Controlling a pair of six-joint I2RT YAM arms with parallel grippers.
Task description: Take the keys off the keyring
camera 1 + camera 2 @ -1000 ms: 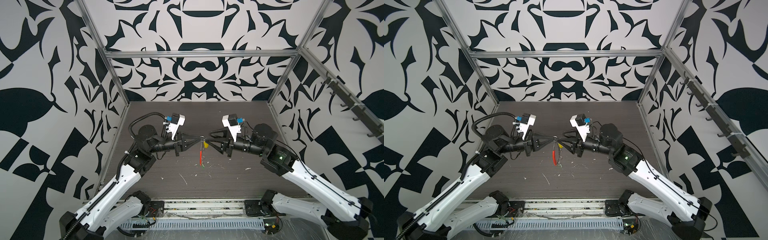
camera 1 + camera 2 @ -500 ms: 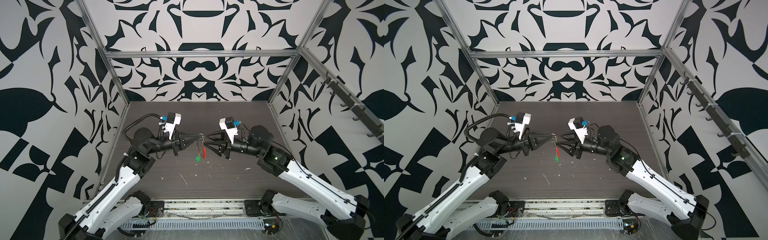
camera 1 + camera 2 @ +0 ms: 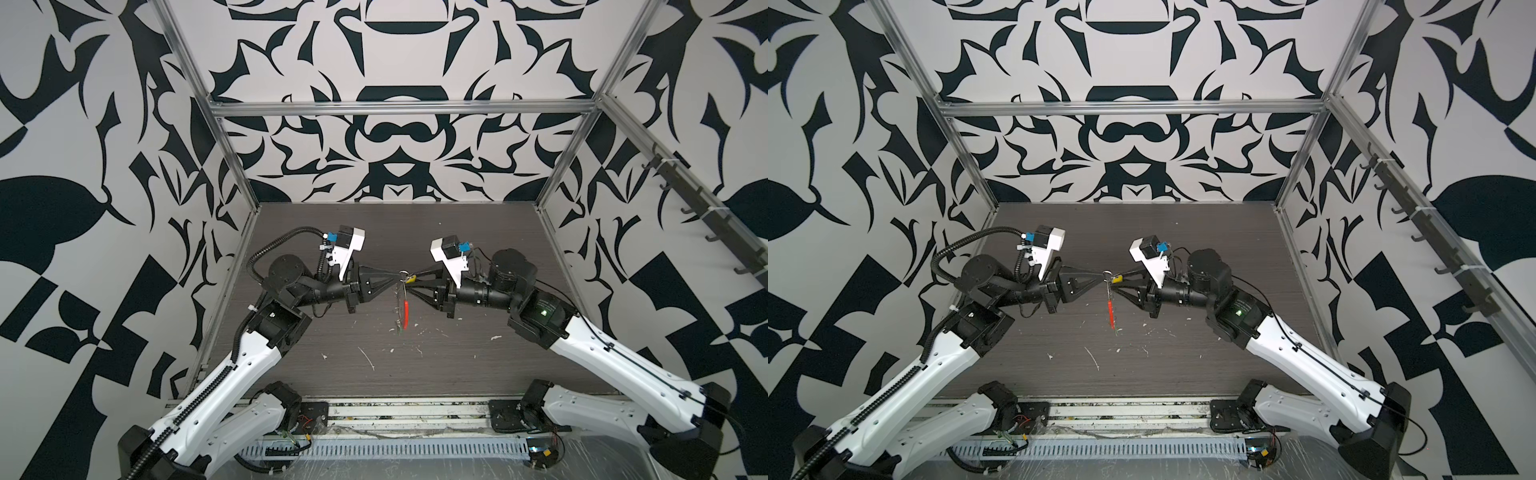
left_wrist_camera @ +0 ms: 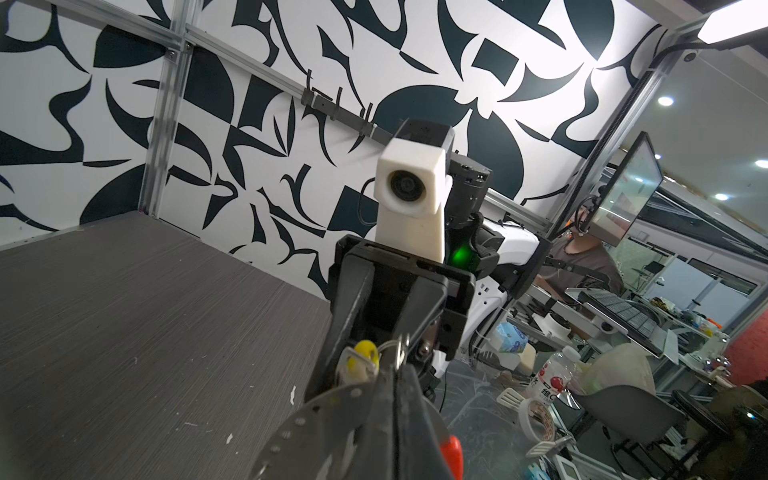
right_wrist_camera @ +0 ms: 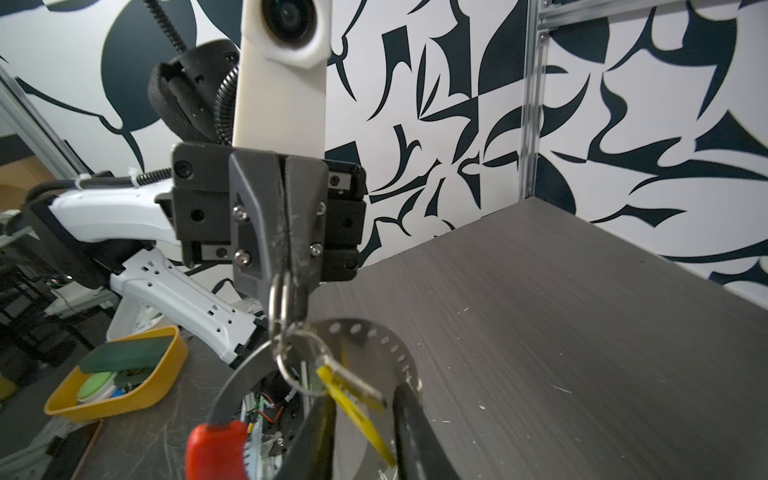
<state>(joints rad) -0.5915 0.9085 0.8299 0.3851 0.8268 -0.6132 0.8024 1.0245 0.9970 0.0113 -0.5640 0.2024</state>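
Both grippers meet in mid-air above the table's middle. My left gripper [image 3: 397, 275] [image 5: 286, 274] is shut on a small silver ring [image 5: 277, 299] of the keyring. The keyring's grey hoop [image 5: 241, 374] hangs down from that ring, its red sleeve [image 3: 404, 311] [image 3: 1110, 311] low. One of the keys, with a yellow head [image 5: 353, 399] [image 4: 363, 357], hangs from another small ring [image 5: 299, 365]. It lies slantwise between the two fingers of my right gripper [image 5: 365, 432] [image 3: 415, 282], whose jaws stand apart around it. A tiny green piece [image 3: 1114, 330] shows at the hoop's lowest point.
White scraps [image 3: 368, 357] lie scattered on the dark wood table [image 3: 457, 374]. Patterned walls close in the back and both sides. A rail of hooks [image 3: 706, 216] runs along the right wall. A yellow bin [image 5: 120, 374] stands beyond the table's front edge.
The right gripper's jaws have narrowed around the yellow key. The hoop, which hung slanted half a second ago, now hangs straight down. The left gripper stays shut on the ring.
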